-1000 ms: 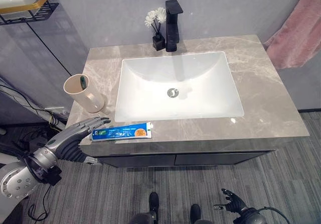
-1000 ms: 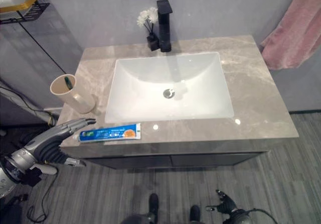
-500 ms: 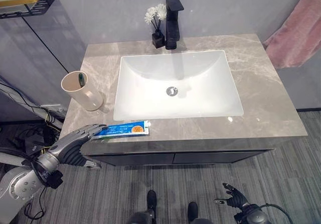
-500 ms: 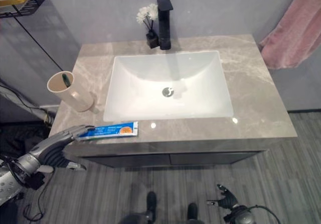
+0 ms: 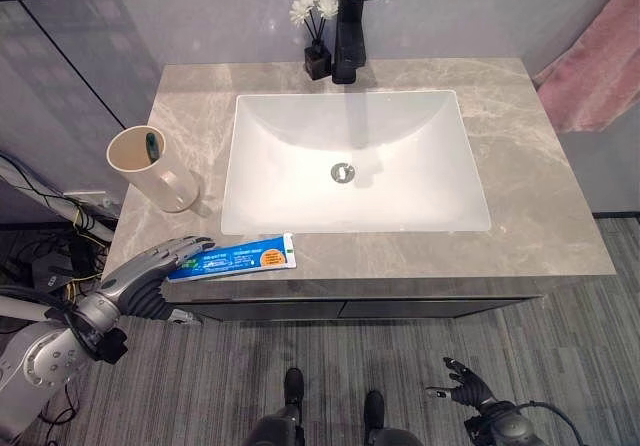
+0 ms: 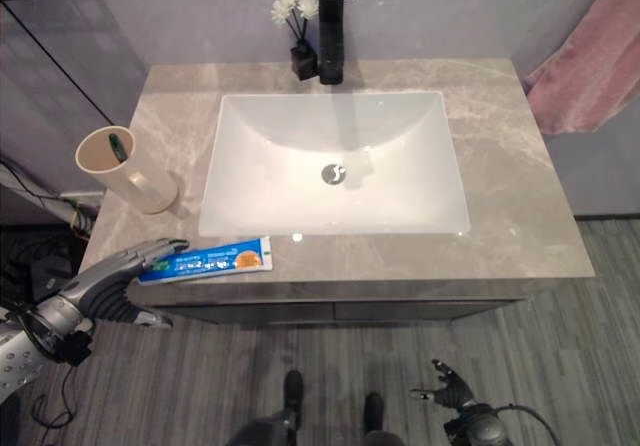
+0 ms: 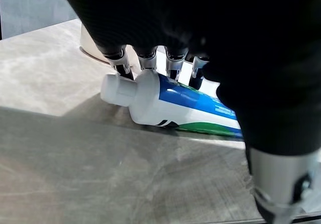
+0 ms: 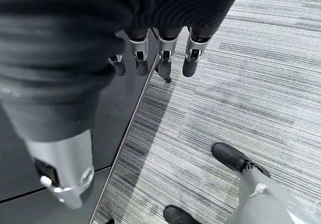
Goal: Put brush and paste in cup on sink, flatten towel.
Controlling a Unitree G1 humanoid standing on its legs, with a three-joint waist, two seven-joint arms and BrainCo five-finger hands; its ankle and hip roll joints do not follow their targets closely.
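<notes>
A blue and white toothpaste tube [image 5: 243, 259] lies on the grey marble counter [image 5: 530, 196] near its front edge, left of centre. My left hand [image 5: 160, 263] reaches in from the lower left with straight fingers, open, and its fingertips [image 7: 122, 66] rest on the tube's [image 7: 170, 101] white cap end. A cream cup [image 5: 150, 171] stands at the counter's left with a green toothbrush [image 5: 152, 146] inside it. A pink towel [image 5: 600, 66] hangs bunched at the right wall. My right hand [image 5: 462, 381] hangs low by the floor, fingers [image 8: 163, 58] relaxed and holding nothing.
A white sink basin [image 5: 290, 181] takes up the counter's middle. A black faucet [image 5: 350, 26] and a small black vase of white flowers [image 5: 316, 51] stand behind it. Dark cabinet fronts [image 5: 350, 311] run below the counter's front edge.
The camera has shifted, so the whole scene sits differently. My left hand has settled its fingertips onto the tube's cap end. The tube and cup have stayed in place.
</notes>
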